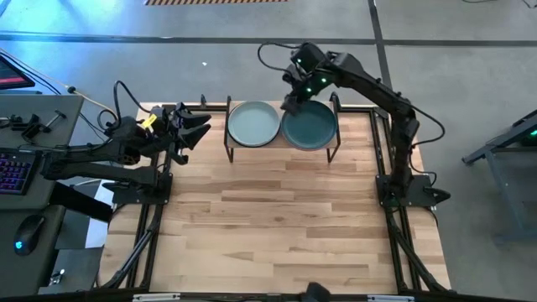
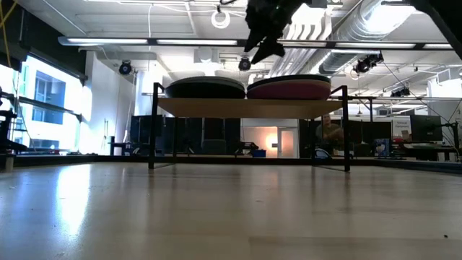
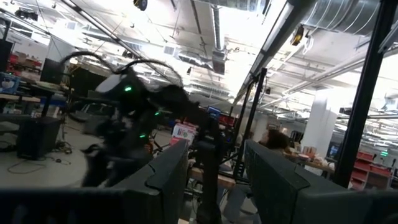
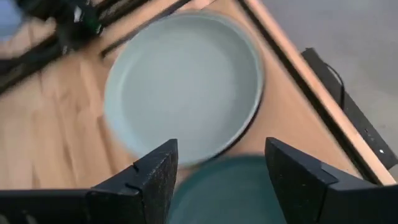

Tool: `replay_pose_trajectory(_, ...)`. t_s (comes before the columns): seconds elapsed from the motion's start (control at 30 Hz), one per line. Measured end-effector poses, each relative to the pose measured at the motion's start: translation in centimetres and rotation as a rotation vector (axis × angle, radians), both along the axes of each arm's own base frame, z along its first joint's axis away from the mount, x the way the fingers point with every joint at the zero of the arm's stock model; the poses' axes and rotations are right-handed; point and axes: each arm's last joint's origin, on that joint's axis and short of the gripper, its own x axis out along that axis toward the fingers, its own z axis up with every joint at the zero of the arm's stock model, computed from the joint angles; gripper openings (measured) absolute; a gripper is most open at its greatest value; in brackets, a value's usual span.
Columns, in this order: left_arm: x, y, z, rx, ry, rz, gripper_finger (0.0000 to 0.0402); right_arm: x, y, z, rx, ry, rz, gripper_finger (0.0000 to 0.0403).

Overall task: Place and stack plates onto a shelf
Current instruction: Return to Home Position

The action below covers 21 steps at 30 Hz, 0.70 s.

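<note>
The shelf (image 2: 245,107) stands at the table's far edge and carries two stacks of plates. The left stack has the pale blue-green plate (image 1: 253,123) on top and a black plate (image 2: 206,88) beneath. The right stack has the dark teal plate (image 1: 312,127) on top and a pink plate (image 2: 289,89) under it. My right gripper (image 1: 295,102) hangs open above the shelf, over the far part of the gap between the stacks, clear of the plates (image 2: 263,47). In the right wrist view its fingers frame the pale plate (image 4: 183,87) and the teal plate (image 4: 227,186). My left gripper (image 1: 197,128) waits open, left of the shelf.
Black posts (image 1: 228,126) rise at the shelf's corners. The tabletop (image 1: 277,218) stretches from the shelf toward the near edge. A desk with a keyboard (image 1: 13,172) stands off the table's left side.
</note>
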Motion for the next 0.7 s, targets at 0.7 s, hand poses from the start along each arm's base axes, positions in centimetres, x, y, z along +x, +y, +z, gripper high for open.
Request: replay_pose_trajectory(0.7, 0.0, 0.0, 0.0, -0.004, 0.002, 0.009, 0.0147, -5.0, 7.4, 6.3, -0.123, -0.055, 0.204, 0.0222)
